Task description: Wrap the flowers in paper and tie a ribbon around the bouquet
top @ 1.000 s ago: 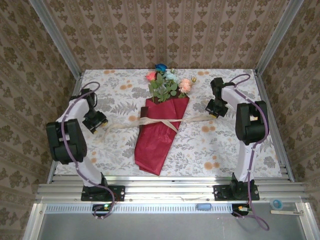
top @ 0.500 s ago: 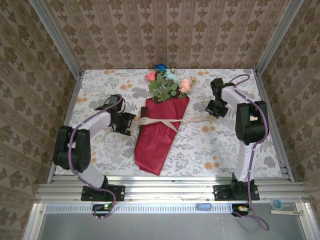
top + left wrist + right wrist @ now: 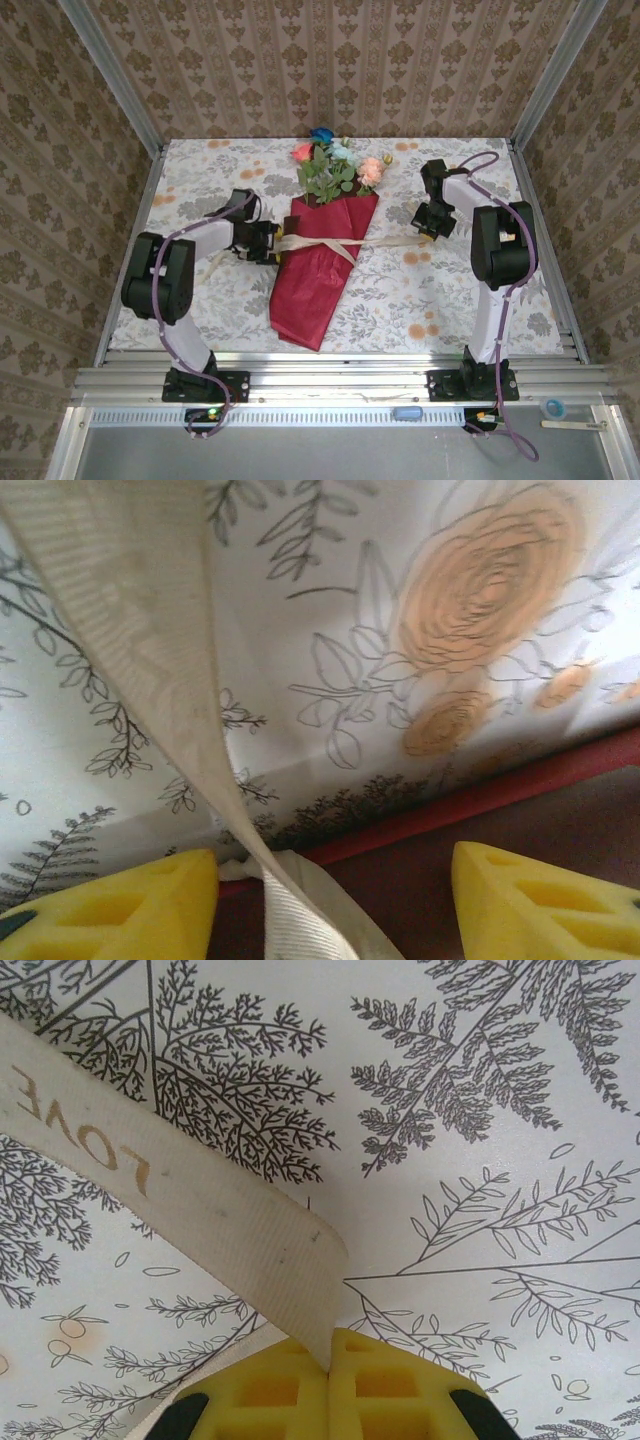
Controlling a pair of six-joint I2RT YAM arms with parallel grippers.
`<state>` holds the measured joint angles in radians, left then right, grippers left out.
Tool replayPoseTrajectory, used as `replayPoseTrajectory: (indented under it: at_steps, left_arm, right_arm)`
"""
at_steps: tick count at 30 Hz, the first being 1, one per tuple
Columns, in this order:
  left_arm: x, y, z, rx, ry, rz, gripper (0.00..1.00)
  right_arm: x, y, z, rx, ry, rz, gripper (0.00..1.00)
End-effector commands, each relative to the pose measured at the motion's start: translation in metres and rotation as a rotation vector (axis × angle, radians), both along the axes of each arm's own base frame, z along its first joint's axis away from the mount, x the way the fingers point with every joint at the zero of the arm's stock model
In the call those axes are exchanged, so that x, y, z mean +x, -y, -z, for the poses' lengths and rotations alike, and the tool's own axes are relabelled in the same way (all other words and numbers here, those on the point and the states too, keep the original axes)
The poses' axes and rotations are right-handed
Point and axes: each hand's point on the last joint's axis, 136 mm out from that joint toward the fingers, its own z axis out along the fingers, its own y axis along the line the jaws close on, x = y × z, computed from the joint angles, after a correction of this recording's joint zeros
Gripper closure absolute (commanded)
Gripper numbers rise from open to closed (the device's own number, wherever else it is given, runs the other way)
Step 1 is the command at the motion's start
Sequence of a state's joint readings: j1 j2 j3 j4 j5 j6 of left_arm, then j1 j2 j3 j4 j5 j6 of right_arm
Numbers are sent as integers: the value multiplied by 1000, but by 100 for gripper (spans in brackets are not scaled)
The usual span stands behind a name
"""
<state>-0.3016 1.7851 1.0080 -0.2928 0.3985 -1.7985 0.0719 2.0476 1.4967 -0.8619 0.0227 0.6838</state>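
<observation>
The bouquet [image 3: 318, 262] lies mid-table: a tapering cone of dark red paper [image 3: 305, 300] with the flowers [image 3: 335, 165] sticking out at the far end. A beige ribbon [image 3: 385, 240] crosses over the cone and runs out to both sides. My left gripper [image 3: 271, 243] sits at the cone's left edge. In the left wrist view it [image 3: 335, 910] is open over the paper [image 3: 440, 875], with the ribbon [image 3: 140, 650] running loose between its yellow fingers [image 3: 110, 910]. My right gripper [image 3: 424, 231] is to the right of the cone, and it [image 3: 330, 1365] is shut on the ribbon's right end [image 3: 190, 1195].
The flower-print tablecloth [image 3: 430, 290] covers the table inside a metal frame [image 3: 340, 375]. Patterned walls stand on three sides. Open cloth lies at the near left and near right of the cone.
My left arm has swung in from the table's left side to the left edge of the paper cone. The right arm and the bouquet have stayed put.
</observation>
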Motion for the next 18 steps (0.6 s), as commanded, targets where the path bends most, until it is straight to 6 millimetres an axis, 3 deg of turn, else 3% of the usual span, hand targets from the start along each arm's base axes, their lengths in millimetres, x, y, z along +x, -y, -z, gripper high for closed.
replayPoseTrajectory:
  at_steps: [1,4,11,15,18]
  left_arm:
    - [-2,3,8,-12,-55,-21,51]
    - [-1,0,14,0,-55,-37,65]
    - [9,-6,5,28,-3,-30,100]
    - [8,-20,0,47,19,-49,100]
    - [9,-43,-5,66,44,-75,100]
  right_arm:
    - [2,1,-15,2,34,1,100]
    - [2,1,-15,1,32,1,100]
    - [0,8,-19,-30,34,-3,100]
    - [-2,24,-21,-63,34,22,100]
    - [-4,43,-24,-88,32,56,100]
